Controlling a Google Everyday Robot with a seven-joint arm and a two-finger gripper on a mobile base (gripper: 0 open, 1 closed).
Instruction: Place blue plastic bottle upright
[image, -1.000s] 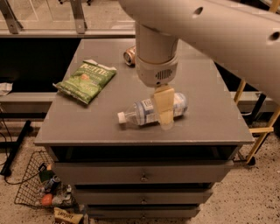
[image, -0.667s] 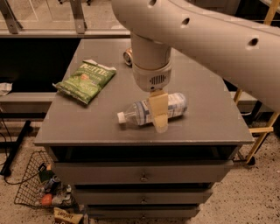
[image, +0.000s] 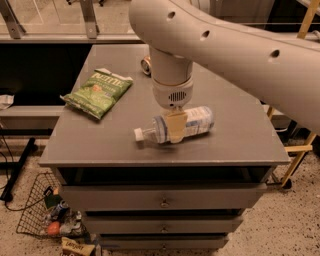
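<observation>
The blue plastic bottle (image: 199, 120) lies on its side on the grey cabinet top (image: 235, 142). It is clear with a pale blue-and-white label, and its white cap (image: 138, 134) points left. My gripper (image: 175, 130) hangs straight down from the white arm and sits over the bottle's middle, with its beige tip crossing the bottle's front side. A crushed gold-brown can (image: 145, 64) lies at the back of the top, partly hidden behind the arm.
A green chip bag (image: 98, 91) lies on the left part of the top. Drawers (image: 164, 202) face front below. A wire basket (image: 47, 217) with litter stands on the floor at lower left. A yellow frame (image: 295, 150) stands at the right.
My gripper has moved a little left and down over the bottle's middle. The bottle, can and chip bag have not moved.
</observation>
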